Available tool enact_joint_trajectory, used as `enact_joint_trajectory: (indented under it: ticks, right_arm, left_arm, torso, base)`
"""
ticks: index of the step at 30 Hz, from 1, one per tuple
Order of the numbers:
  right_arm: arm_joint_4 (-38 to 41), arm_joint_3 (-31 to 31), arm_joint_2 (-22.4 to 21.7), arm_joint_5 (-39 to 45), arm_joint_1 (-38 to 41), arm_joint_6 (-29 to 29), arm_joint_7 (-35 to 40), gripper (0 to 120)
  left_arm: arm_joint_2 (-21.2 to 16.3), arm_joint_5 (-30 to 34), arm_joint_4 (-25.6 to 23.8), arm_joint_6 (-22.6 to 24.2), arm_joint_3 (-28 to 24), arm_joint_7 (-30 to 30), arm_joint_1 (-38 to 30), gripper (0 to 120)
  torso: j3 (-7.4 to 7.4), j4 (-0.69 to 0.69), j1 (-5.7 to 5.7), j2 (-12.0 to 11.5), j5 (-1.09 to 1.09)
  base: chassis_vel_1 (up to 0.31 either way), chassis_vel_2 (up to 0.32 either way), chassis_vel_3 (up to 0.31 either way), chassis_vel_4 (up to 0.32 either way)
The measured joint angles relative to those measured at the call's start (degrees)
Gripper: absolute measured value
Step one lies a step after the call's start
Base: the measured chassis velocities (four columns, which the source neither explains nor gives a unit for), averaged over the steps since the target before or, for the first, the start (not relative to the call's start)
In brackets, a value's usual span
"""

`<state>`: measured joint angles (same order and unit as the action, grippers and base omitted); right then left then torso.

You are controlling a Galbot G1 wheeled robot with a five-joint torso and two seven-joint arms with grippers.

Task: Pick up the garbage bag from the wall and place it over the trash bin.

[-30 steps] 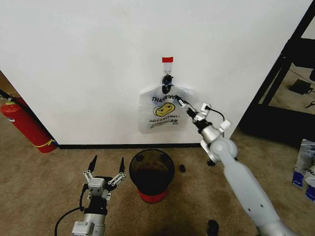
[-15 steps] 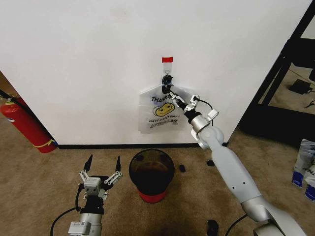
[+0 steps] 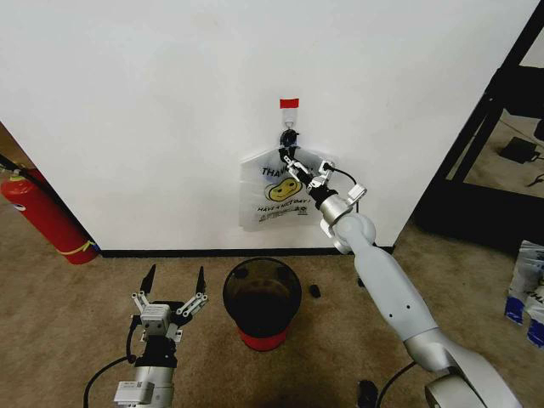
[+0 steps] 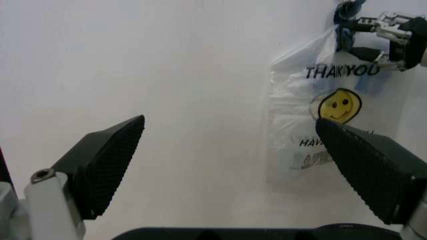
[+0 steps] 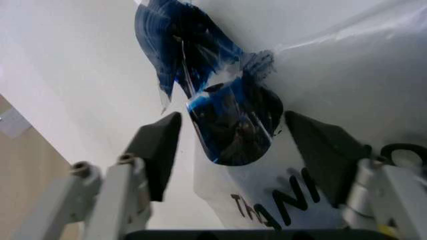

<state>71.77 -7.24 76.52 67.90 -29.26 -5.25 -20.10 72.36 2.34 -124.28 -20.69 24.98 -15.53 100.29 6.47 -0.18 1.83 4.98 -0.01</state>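
Garbage bag (image 3: 280, 192) hung from hook on wall (image 3: 153, 110), at 12 o'clock above trash bin (image 3: 262, 302). Right gripper (image 3: 290, 160) spread, straddling bag's blue-taped handle. Left gripper (image 3: 174, 284) spread, at bin's 9 o'clock.

head high, wrists face garbage bag (image 3: 280, 191)

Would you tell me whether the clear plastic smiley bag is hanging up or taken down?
Hanging: the bag hangs on the white wall.
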Motion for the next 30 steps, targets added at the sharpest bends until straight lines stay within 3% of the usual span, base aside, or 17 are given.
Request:
enact_joint_trajectory:
  ticks: [4,8,19,30]
  right_arm:
    - [0.4,0.4,0.0,0.1,0.1,0.0,0.1,42]
    - [0.5,0.5,0.1,0.1,0.1,0.0,0.4,37]
    - [0.6,0.4,-0.1,0.0,-0.1,0.0,0.9,0]
    - [4.0,0.3,-1.1,-0.2,-2.4,0.0,1.9,0]
  left_arm:
    - [0.0,0.2,-0.2,-0.2,0.2,0.0,0.3,100]
    - [0.1,0.2,-0.2,-0.3,0.1,0.0,0.1,100]
    - [0.0,0.8,0.1,-0.3,-0.2,0.0,-0.3,100]
    - [0.0,0.9,0.1,-0.4,-0.6,-0.1,-0.2,100]
  torso:
    - [0.0,0.01,0.0,0.0,0.0]
    - [0.0,0.0,0.0,0.0,0.0]
    - [0.0,0.0,0.0,0.0,0.0]
    - [0.0,0.01,0.0,0.0,0.0]
  base:
    - [0.0,0.0,0.0,0.0]
    - [0.0,0.0,0.0,0.0]
    - [0.0,0.0,0.0,0.0]
    - [0.0,0.0,0.0,0.0]
